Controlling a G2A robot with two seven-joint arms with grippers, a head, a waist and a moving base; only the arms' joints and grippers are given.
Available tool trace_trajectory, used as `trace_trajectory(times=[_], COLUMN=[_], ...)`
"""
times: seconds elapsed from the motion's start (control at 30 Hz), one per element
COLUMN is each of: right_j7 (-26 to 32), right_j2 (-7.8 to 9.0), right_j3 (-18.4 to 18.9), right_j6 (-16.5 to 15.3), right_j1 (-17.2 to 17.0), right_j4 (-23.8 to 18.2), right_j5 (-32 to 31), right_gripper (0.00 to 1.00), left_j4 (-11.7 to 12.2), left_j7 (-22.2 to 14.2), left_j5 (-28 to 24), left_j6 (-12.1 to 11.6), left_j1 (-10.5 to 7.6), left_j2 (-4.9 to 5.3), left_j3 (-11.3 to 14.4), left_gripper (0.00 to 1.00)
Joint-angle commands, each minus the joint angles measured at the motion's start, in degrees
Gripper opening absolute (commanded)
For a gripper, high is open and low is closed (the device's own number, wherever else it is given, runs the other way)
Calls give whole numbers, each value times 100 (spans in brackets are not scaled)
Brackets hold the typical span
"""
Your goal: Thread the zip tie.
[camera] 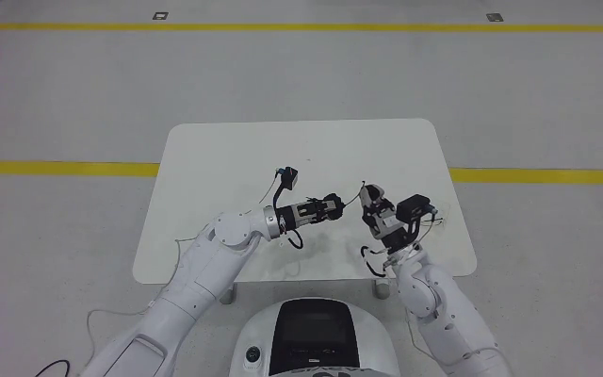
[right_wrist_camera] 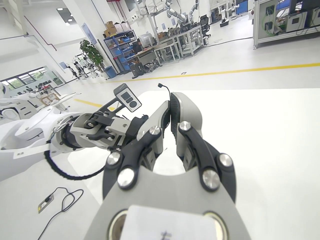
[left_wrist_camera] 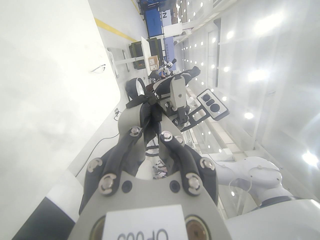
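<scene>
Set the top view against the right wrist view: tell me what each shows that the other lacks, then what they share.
Top view, not the wrist view: the white table's full rounded outline, with both arms extended over its near half.
Right wrist view, not the top view: a clear look at the black zip tie sticking out of the right gripper's shut jaws, plus a potted plant and shelving behind.
Shared: the table, the right gripper facing the left gripper close above it, and a yellow floor line.

Robotics lab hall: workbenches [right_wrist_camera: 186, 39], mounted robot arms [right_wrist_camera: 172, 11], blue parts shelves [right_wrist_camera: 120, 47], yellow floor lines [right_wrist_camera: 225, 72].
</scene>
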Motion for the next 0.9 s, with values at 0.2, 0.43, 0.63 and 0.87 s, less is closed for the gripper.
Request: trace_trajectory(times=[0.2, 0.43, 0.63, 0.87], right_j7=[-16, -44, -64, -79], right_j2=[-7, -8, -7, 5], right_j3=[-46, -59, -87, -115], right_j6=[-103, -208, -301, -301], right_j1=[17, 25, 34, 37], right_j4=[-31, -35, -44, -57], right_j5=[95, 160, 195, 263], right_gripper=[0, 0, 0, 0], left_j4=[0, 0, 0, 0], left_j7=[0, 0, 0, 0], left_j5=[0, 0, 0, 0], left_j6=[0, 0, 0, 0], left_j1=[0, 0, 0, 0], left_j2=[0, 0, 0, 0], left_j3=[0, 0, 0, 0], left_gripper=[0, 0, 0, 0])
